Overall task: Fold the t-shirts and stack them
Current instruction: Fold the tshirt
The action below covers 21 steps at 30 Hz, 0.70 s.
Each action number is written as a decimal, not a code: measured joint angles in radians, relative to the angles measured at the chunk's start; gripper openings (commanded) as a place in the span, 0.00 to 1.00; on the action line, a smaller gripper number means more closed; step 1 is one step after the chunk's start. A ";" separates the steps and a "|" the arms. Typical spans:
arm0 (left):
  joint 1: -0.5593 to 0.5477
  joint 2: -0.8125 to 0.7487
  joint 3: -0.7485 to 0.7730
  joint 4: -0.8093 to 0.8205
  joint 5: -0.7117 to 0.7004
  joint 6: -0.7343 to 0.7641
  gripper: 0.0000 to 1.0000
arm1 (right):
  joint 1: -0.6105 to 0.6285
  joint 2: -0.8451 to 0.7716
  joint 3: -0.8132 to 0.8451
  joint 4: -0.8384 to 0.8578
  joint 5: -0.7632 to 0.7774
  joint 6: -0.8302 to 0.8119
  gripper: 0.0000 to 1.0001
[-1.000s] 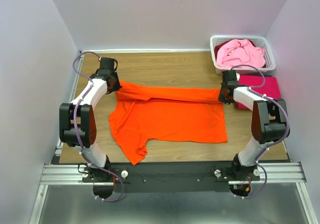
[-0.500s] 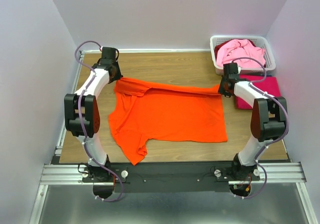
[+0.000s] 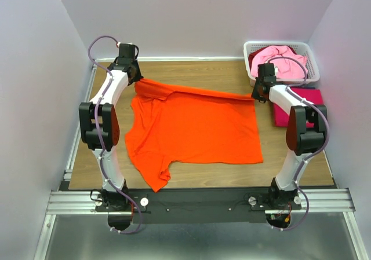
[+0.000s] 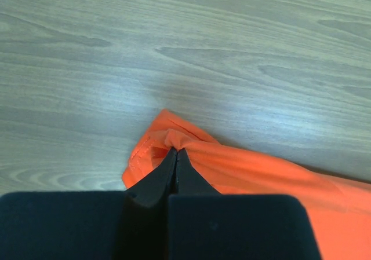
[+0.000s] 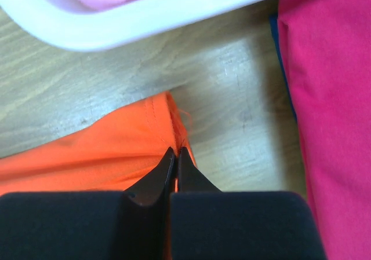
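Observation:
The bright orange t-shirt lies spread on the wooden table, its far edge lifted and stretched between my two grippers. My left gripper is shut on the shirt's far left corner, seen bunched at the fingertips in the left wrist view. My right gripper is shut on the far right hem corner. A magenta-red t-shirt lies folded flat at the right edge; it also shows in the right wrist view. A pale pink t-shirt sits crumpled in the basket.
The white slotted plastic basket stands at the far right corner, close behind my right gripper; its rim shows in the right wrist view. Pale walls enclose the table on three sides. Bare wood lies beyond the orange shirt.
Both grippers have moved away from the arm bases with the orange shirt's edge, lifting it a little higher above the table.

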 measured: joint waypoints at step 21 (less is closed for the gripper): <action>0.007 -0.159 -0.267 -0.007 0.000 0.011 0.00 | -0.002 -0.078 -0.162 -0.008 -0.060 0.014 0.05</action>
